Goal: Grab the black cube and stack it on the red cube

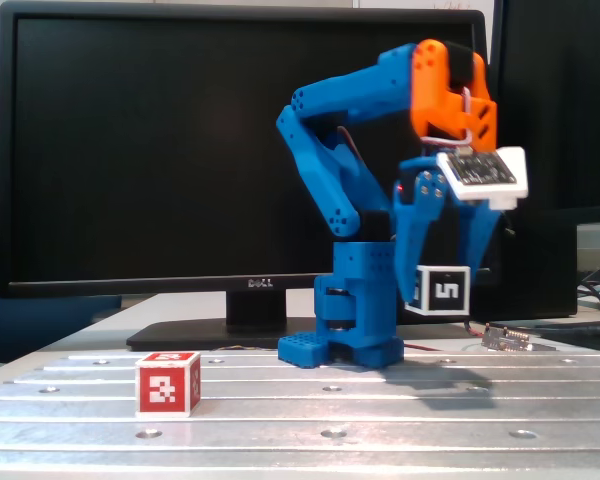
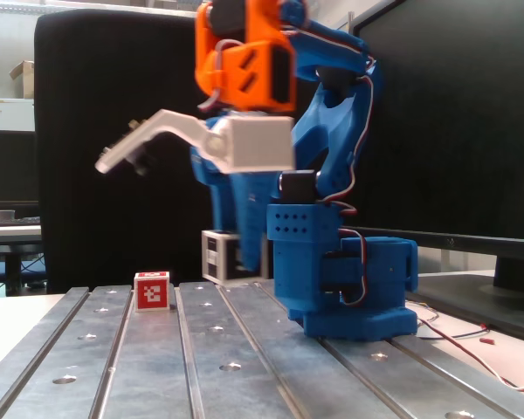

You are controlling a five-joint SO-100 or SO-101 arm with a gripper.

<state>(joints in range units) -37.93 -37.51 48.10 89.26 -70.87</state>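
The black cube [image 1: 441, 290] with a white "5" on its face hangs in the air above the metal plate, held between the blue fingers of my gripper [image 1: 442, 292]. In the other fixed view the black cube [image 2: 218, 257] shows partly behind a blue finger [image 2: 249, 229], with the gripper [image 2: 234, 258] shut on it. The red cube [image 1: 167, 383] rests on the plate at the front left, well away from the gripper. In the other fixed view the red cube [image 2: 151, 291] sits lower and to the left of the held cube.
The arm's blue base [image 1: 355, 315] stands on the grooved metal plate [image 1: 380, 410]. A large Dell monitor [image 1: 180, 150] fills the background. A small metal part [image 1: 508, 338] lies at the plate's right edge. Red wires [image 2: 472, 336] trail beside the base.
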